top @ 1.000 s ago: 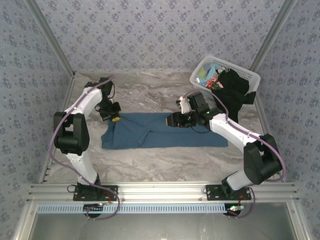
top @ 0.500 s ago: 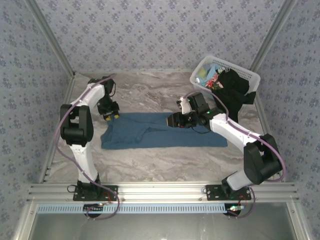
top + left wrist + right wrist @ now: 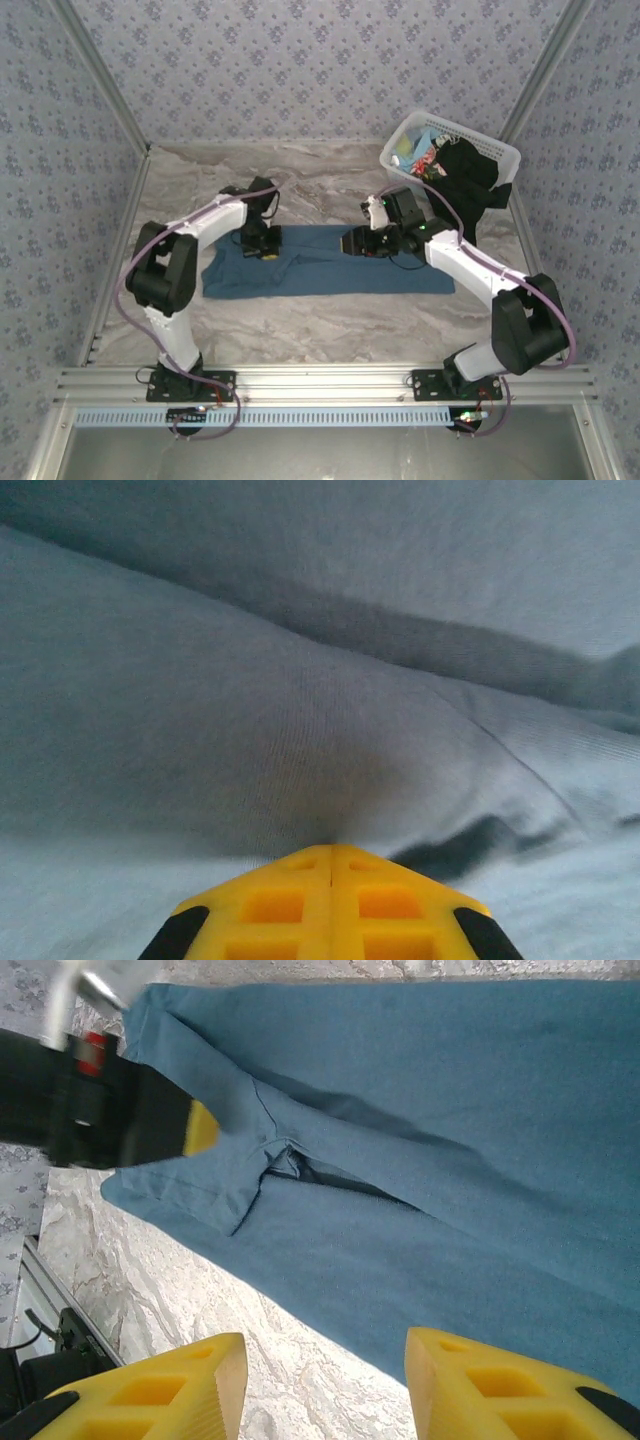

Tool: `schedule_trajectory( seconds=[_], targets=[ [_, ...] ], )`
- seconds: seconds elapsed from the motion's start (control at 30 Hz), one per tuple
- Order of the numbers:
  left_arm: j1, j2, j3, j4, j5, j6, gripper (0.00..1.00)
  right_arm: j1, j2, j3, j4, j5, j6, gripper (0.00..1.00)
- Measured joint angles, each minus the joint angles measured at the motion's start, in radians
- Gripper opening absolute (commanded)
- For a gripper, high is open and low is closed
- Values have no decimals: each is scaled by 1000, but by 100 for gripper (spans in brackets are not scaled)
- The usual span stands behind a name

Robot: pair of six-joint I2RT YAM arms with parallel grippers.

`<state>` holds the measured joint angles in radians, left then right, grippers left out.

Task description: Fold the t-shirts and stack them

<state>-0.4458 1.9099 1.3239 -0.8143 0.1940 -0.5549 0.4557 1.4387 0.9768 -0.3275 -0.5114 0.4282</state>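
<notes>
Across the middle of a grey marble table [image 3: 320, 330], seen from above, a dusty blue shirt [image 3: 390, 268] lies spread flat, its long side running left to right. Its right part is smooth. Its left part is rumpled, with a crease and a folded flap near the left end.

At the far right corner stands a white lattice basket [image 3: 492, 148]. Light blue and multicoloured cloth [image 3: 415, 152] sits inside it. A black shirt [image 3: 470, 185] hangs over the near rim of the basket and down onto the table, ending near the far right corner of the blue shirt.

Both arms reach inward over the blue shirt. The left gripper [image 3: 262, 248] sits low on the left part of the shirt, about midway between its far and near edges. From the left wrist camera, its yellow fingers [image 3: 270, 905] are pressed together with no gap, their tips right at the blue cloth, which is puckered and shadowed there. Whether any cloth is pinched between them cannot be told.

The right gripper [image 3: 353, 243] is at the far edge of the shirt, about midway along it and well apart from the left one. From the right wrist camera, its two yellow fingers [image 3: 160, 1390] stand wide apart and hold nothing, with blue cloth and bare marble beneath them.
</notes>
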Motion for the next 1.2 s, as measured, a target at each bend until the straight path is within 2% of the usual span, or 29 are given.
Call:
schedule_trajectory(
  seconds=[0.9,1.2],
  targets=[
    [-163,-50,-68,24,1,-109,1,-20,-39,-23,-6,0,0,48],
    [-247,4,-35,34,37,-140,2,-28,-35,-52,-8,4,0,48]
  ],
)
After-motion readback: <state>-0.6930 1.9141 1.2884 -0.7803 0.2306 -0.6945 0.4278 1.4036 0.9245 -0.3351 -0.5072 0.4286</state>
